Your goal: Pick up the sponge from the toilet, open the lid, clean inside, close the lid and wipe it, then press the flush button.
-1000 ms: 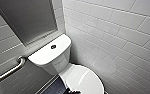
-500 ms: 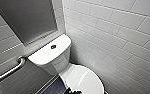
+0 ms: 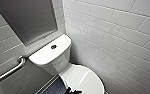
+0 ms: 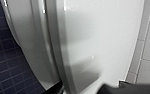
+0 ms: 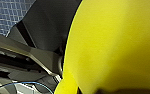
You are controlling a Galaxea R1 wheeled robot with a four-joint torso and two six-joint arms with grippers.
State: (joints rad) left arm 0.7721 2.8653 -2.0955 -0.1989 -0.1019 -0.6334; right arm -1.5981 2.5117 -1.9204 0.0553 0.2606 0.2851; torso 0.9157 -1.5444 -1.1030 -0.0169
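The white toilet stands in the corner with its lid down over the bowl. A round flush button sits on the flat tank top. The lid's smooth top and rim show close up in the left wrist view. My left gripper is open, its dark fingertips spread at the lid's side edge. A dark part of that gripper shows at the lid's near edge in the head view. The yellow sponge looms large in the right wrist view, with my right gripper shut on it.
A metal grab bar runs along the wall left of the tank. Pale wall tiles close in right of the toilet. Dark blue floor tiles lie beside the bowl. A grey panel hangs above the tank.
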